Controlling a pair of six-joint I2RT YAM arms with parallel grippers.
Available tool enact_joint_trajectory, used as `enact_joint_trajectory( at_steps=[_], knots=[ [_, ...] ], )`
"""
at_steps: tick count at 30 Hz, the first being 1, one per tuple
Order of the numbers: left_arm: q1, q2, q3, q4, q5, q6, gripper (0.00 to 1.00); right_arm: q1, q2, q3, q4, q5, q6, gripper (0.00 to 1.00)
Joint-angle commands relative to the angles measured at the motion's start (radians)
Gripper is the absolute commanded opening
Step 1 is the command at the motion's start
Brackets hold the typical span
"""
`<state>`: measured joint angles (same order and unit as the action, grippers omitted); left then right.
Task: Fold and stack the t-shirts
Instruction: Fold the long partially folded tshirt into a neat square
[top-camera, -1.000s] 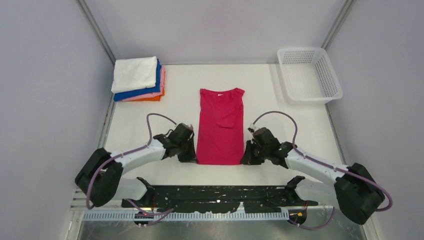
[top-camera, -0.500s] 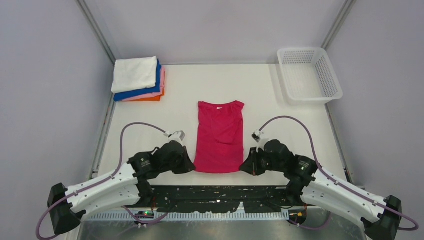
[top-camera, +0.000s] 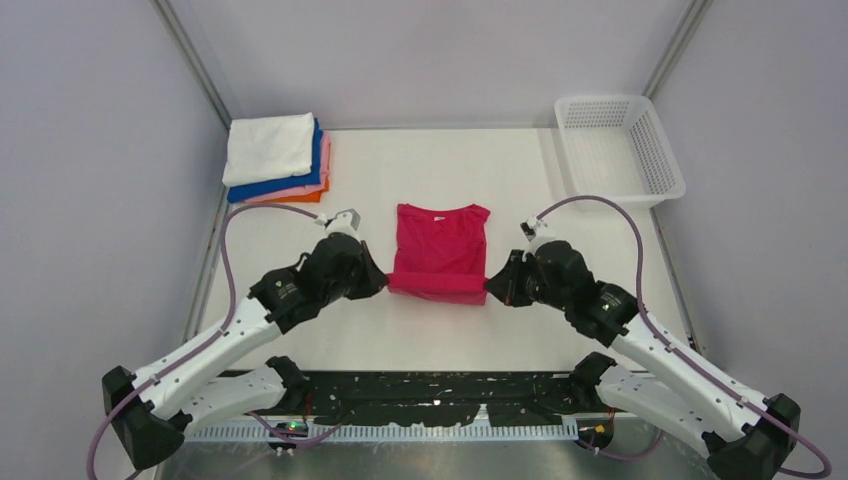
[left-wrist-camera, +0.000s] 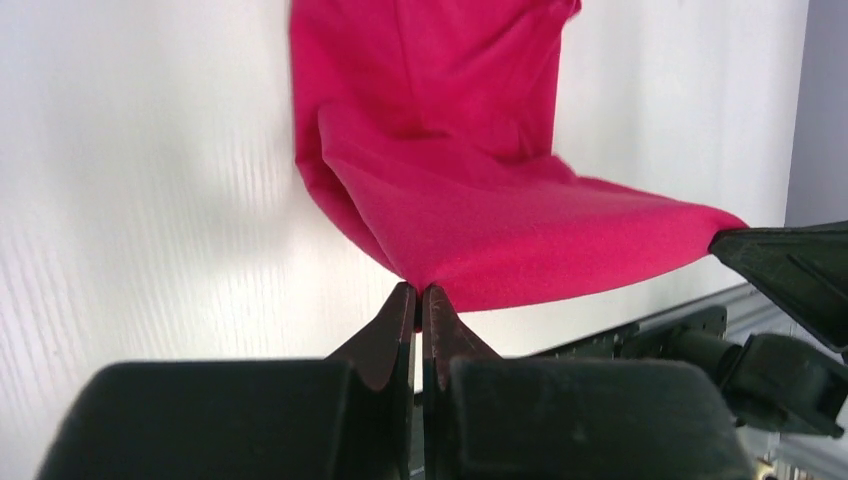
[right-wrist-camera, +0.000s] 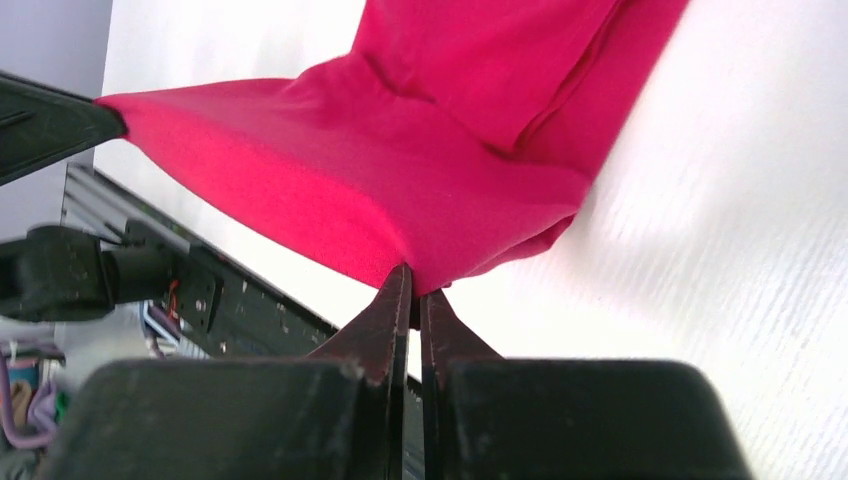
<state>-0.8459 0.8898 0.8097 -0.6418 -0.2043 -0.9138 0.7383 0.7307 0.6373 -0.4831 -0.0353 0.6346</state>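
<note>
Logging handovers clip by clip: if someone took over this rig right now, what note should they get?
Grippers: the left gripper is shut on the near left hem corner of the magenta-red t-shirt; the right gripper is shut on its near right corner.
Things: the shirt lies mid-table, collar end flat, hem held raised over the body. The stack of folded t-shirts is at the far left, white on top. The mesh basket is at the far right.
Done: the shirt is narrowed to a rectangle.
Left: probably lay the hem at the collar, release, then move the shirt onto the stack.
</note>
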Motion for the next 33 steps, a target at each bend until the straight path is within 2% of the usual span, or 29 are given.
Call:
enact_joint_trajectory(
  at_steps=[1, 14, 24, 33],
  knots=[
    [0.112, 0.086, 0.106, 0.09, 0.018, 0.133, 0.0, -0.126, 0.089, 0.089, 0.05, -0.067, -0.092, 0.05],
    [0.318, 0.413, 0.366, 0.167, 0.174, 0.245, 0.0, -0.381, 0.406, 0.272, 0.175, -0.268, -0.175, 0.05],
    [0.405, 0.637, 0.528, 0.192, 0.28, 0.276, 0.0, -0.462, 0.605, 0.381, 0.218, -0.329, -0.191, 0.05],
    [0.441, 0.85, 0.689, 0.16, 0.284, 0.289, 0.0, -0.487, 0.765, 0.453, 0.263, -0.346, -0.179, 0.05]
  ],
)
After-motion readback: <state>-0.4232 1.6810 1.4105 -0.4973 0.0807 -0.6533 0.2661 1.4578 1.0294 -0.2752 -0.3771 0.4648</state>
